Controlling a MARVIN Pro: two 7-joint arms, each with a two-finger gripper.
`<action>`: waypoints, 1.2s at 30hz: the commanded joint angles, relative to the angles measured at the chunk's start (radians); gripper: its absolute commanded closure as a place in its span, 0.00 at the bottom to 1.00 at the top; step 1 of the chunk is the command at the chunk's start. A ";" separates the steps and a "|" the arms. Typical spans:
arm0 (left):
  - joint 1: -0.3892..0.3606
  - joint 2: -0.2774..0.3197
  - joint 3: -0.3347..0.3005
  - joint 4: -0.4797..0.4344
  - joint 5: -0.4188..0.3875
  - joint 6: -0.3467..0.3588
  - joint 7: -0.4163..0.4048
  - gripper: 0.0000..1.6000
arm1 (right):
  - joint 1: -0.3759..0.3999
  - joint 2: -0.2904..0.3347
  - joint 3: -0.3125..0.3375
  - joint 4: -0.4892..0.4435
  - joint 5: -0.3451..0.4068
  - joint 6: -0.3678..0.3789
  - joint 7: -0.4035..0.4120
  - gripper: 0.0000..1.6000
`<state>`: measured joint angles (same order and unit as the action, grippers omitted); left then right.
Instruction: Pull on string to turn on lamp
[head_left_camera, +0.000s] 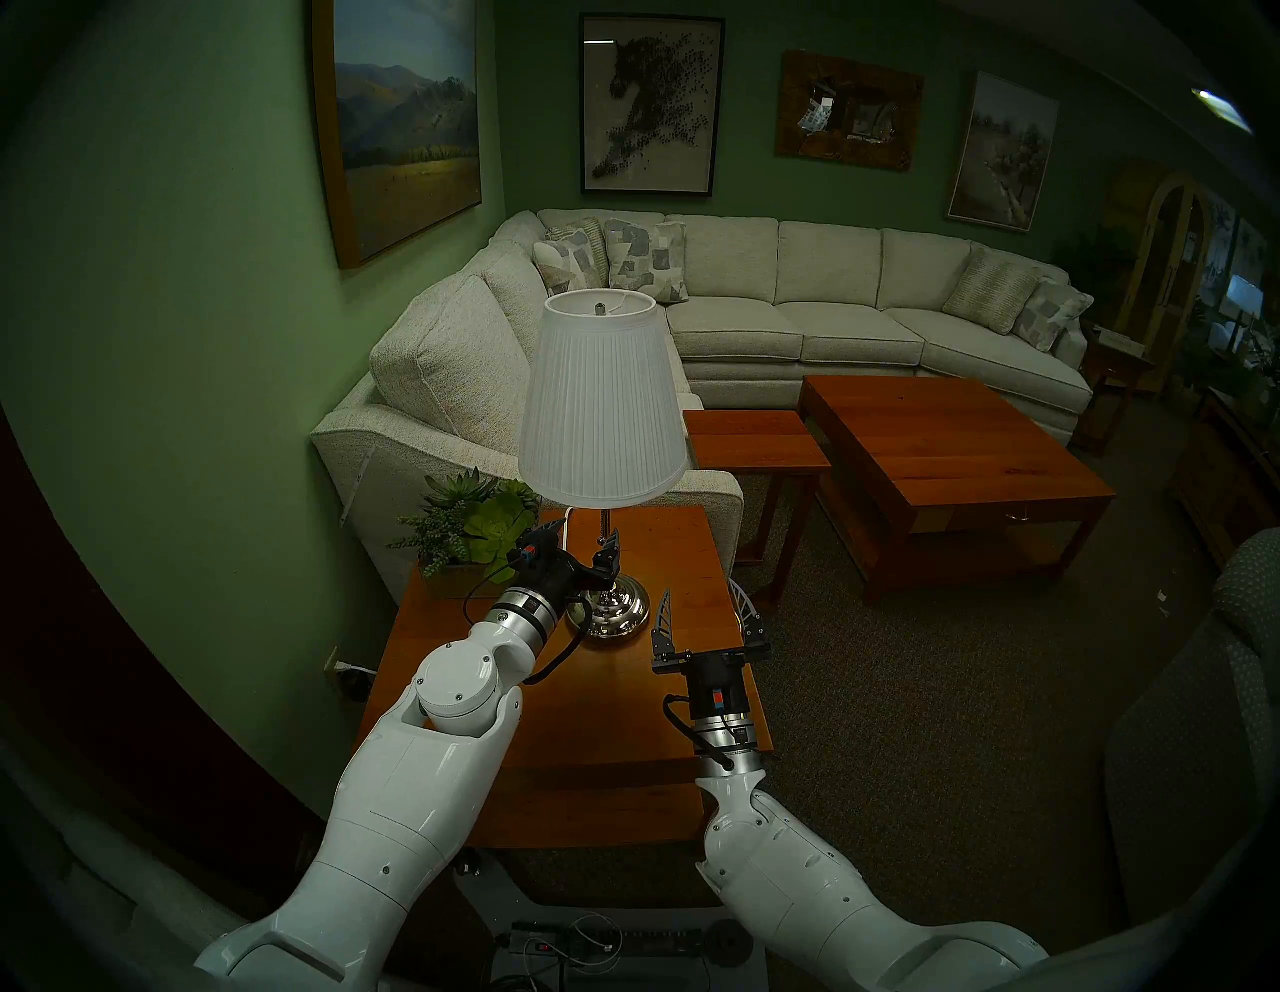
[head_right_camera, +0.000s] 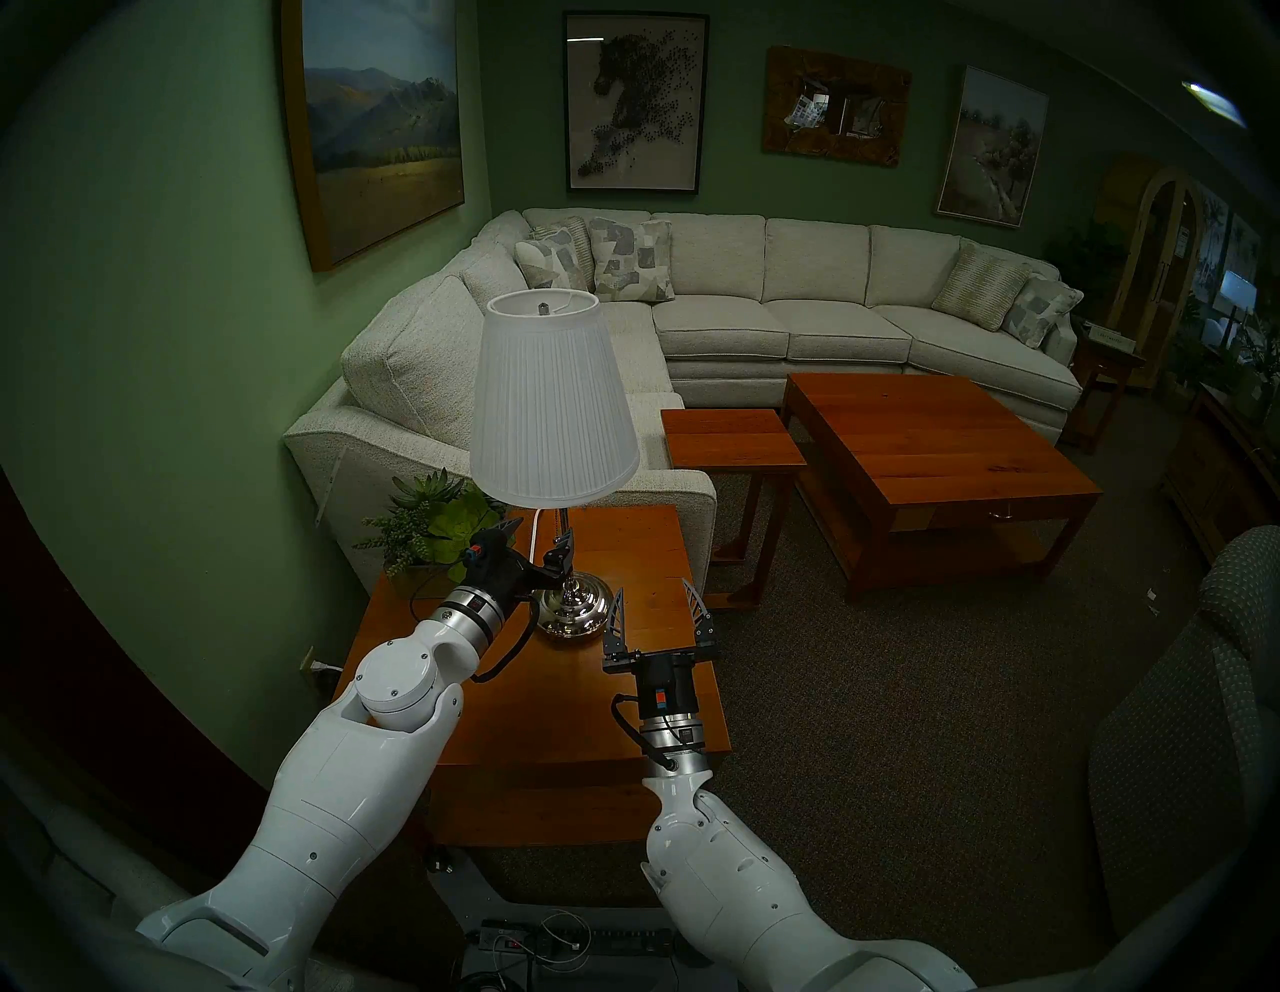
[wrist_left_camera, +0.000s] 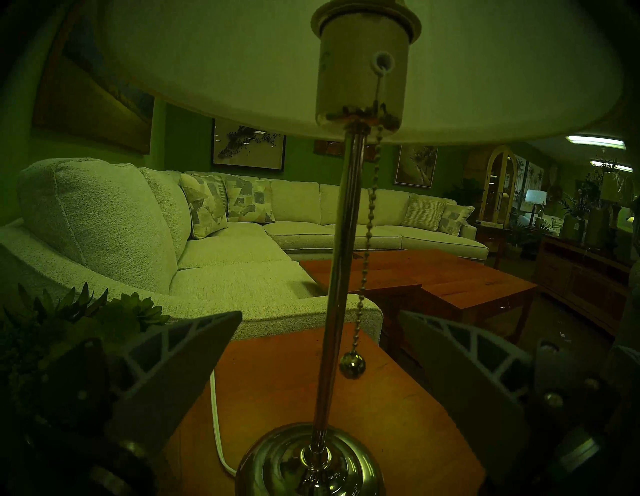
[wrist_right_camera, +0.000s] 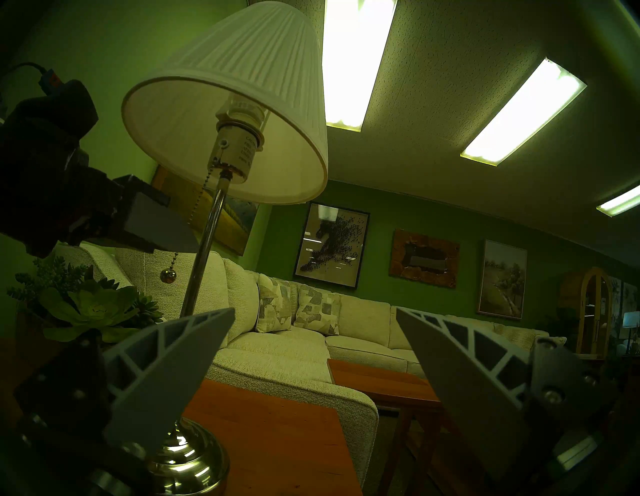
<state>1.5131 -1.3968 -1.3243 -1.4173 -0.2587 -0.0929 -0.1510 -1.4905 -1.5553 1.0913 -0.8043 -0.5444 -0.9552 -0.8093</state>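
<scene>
A table lamp (head_left_camera: 601, 409) with a white pleated shade stands unlit on a wooden end table (head_left_camera: 665, 700) beside a cream sectional sofa (head_left_camera: 783, 312) in a green-walled showroom. Its beaded pull chain (wrist_left_camera: 367, 242) hangs from the socket just to the right of the chrome stem in the left wrist view, ending in a small ball-shaped knob (wrist_left_camera: 352, 364) that dangles free above the tabletop. The left gripper (head_left_camera: 578, 551) sits under the shade rim at about 7 o'clock from the lamp's domed chrome base (head_left_camera: 609, 609), its jaws spread wide and holding nothing; from its own camera, stem and chain both lie in the gap between the two fingers (wrist_left_camera: 180, 367), neither touched. In the right wrist view one left finger crosses in front of the chain, with the knob showing just below it. The right gripper (head_left_camera: 703, 609) hovers over the table's near right part, at about 4 o'clock from the base and well apart from the lamp, fingers pointing up, jaws likewise wide open and empty. A white power cord (wrist_left_camera: 216, 426) runs across the table behind the base. A planter of succulents (head_left_camera: 471, 526) sits at the table's far left corner, at about 10 o'clock from the base. A wooden coffee table (head_left_camera: 949, 457) and a smaller side table (head_left_camera: 751, 436) stand on the carpet beyond.
</scene>
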 joint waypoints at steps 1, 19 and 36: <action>-0.060 -0.015 0.009 -0.019 0.001 -0.016 -0.016 0.00 | 0.017 -0.003 0.001 -0.028 0.000 -0.005 -0.002 0.00; -0.060 -0.004 -0.019 0.001 0.000 -0.036 -0.014 0.00 | 0.016 -0.003 0.001 -0.029 0.001 -0.005 -0.001 0.00; -0.101 -0.028 -0.001 0.082 0.006 -0.057 -0.035 0.00 | 0.016 -0.003 0.002 -0.029 0.001 -0.005 -0.001 0.00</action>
<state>1.4765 -1.4085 -1.3305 -1.3423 -0.2571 -0.1212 -0.1776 -1.4916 -1.5556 1.0914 -0.8046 -0.5444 -0.9552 -0.8079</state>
